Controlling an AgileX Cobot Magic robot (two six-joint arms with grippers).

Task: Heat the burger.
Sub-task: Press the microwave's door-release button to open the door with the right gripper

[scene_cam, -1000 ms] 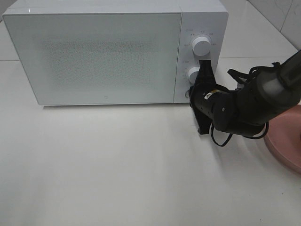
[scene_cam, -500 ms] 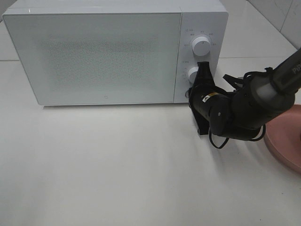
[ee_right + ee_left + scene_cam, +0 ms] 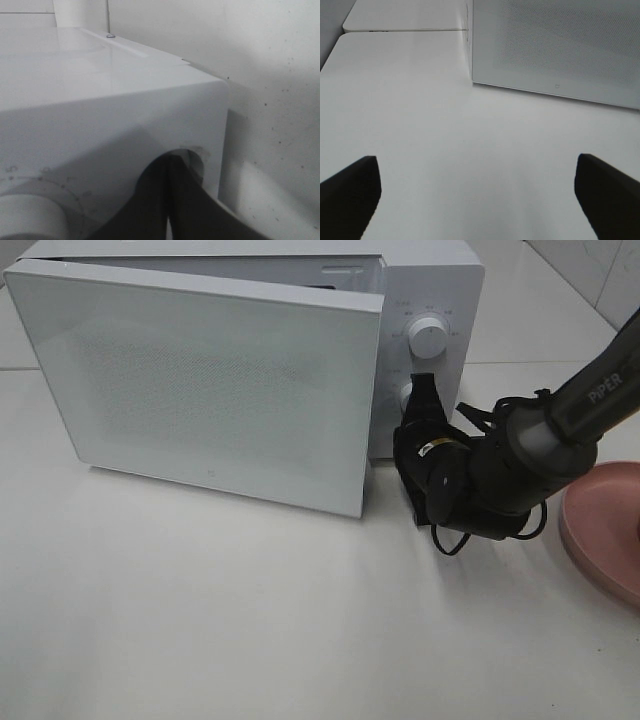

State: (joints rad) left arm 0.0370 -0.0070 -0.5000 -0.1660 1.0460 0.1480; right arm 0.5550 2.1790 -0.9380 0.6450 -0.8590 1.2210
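Overhead, the white box-shaped microwave oven [image 3: 430,300] stood at 12 o'clock on the white table [image 3: 250,620]. Its speckled white door [image 3: 200,380] stood ajar, hinged at 9 o'clock, with the free edge swung out toward 6 o'clock. The right gripper [image 3: 424,385] had its jaws pressed together, holding nothing, tips at the round recess [image 3: 195,155] low on the control panel, below the white round upper knob [image 3: 430,337]. The left gripper [image 3: 476,165] hung spread wide above the table, near the door's hinge corner. A round pink plate [image 3: 600,530] lay at 3 o'clock of the right gripper. The burger showed in no view; its position could not be told
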